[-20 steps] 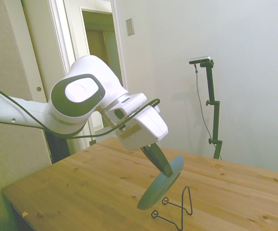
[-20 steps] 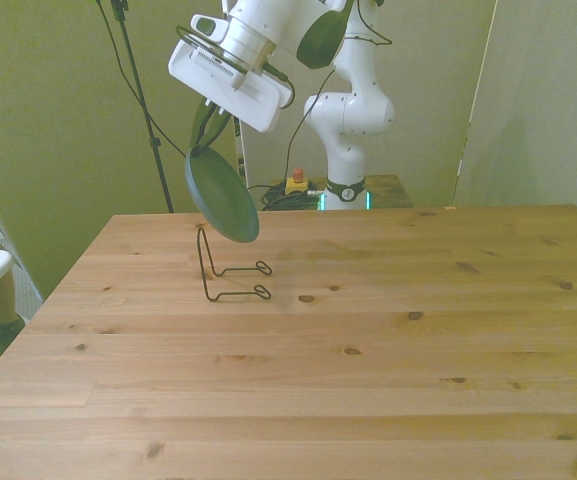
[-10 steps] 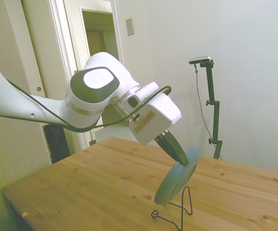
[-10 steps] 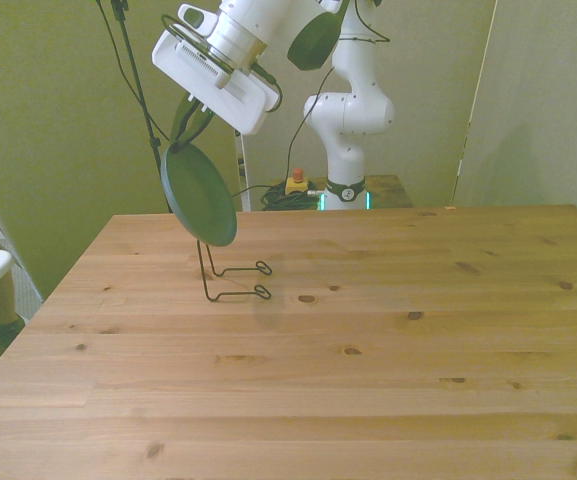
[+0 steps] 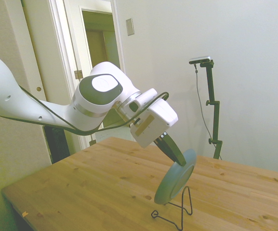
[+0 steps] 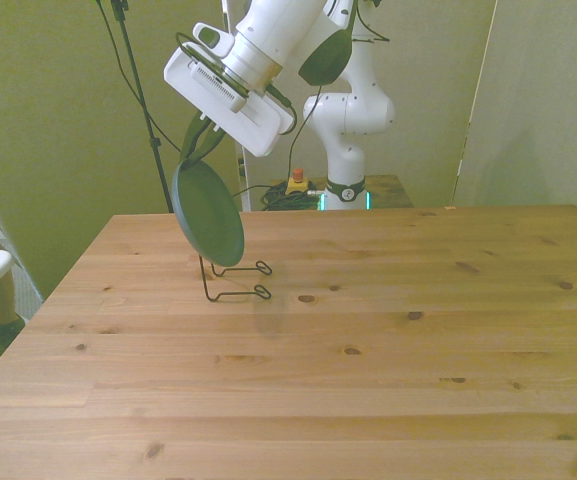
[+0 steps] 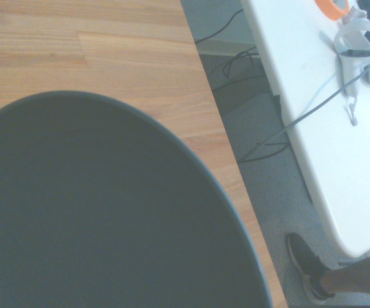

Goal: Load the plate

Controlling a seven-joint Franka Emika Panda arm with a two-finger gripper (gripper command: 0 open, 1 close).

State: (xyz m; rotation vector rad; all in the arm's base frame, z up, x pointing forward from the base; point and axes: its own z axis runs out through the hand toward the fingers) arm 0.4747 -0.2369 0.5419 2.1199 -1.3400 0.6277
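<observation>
Holding the plate (image 5: 176, 177) by its upper rim, my gripper (image 5: 176, 156) has its fingers clamped on it. It hangs below the gripper, tilted on edge, long axis running steeply down toward the stand (image 5: 179, 210). Its lower rim sits just above the stand's base wires and close against the upright loop; whether they touch, I cannot tell. I judge the coming move needs the rim lowered between the loop and the base hooks. Nothing rests in the stand yet. A person's foot (image 7: 308, 274) shows beyond the table (image 6: 368, 360) edge.
</observation>
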